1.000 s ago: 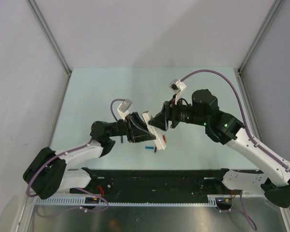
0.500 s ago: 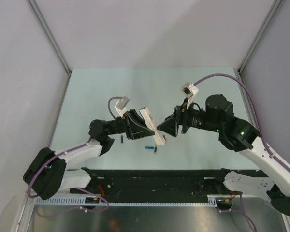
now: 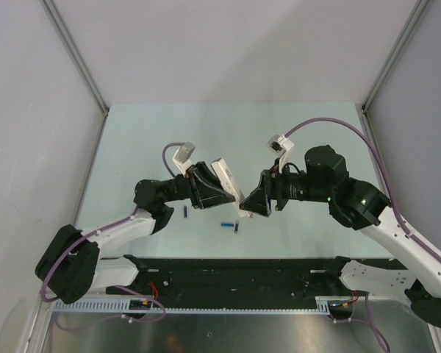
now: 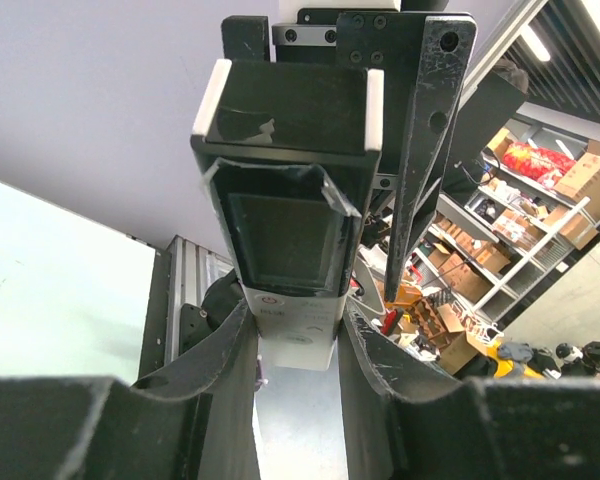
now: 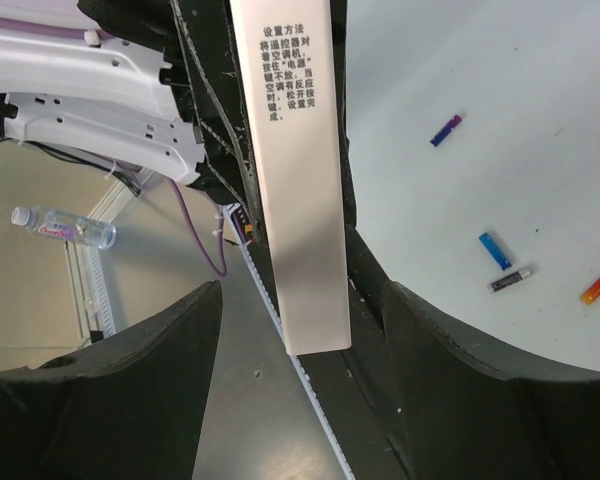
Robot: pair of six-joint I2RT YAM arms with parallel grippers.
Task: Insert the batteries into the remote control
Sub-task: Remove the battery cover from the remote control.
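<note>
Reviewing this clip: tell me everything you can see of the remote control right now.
The remote control is a slim white plastic bar held in the air above the table, slanted between the two arms. Its front shows a dark screen under loose clear film. Its back carries black printed Chinese text. The left claw is clamped on one end. The right claw stands open around the other end without touching it.

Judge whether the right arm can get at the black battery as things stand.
Probably yes: the right claw is open and empty, and the black battery lies uncovered nearby. It must first back off the remote control it straddles.
</note>
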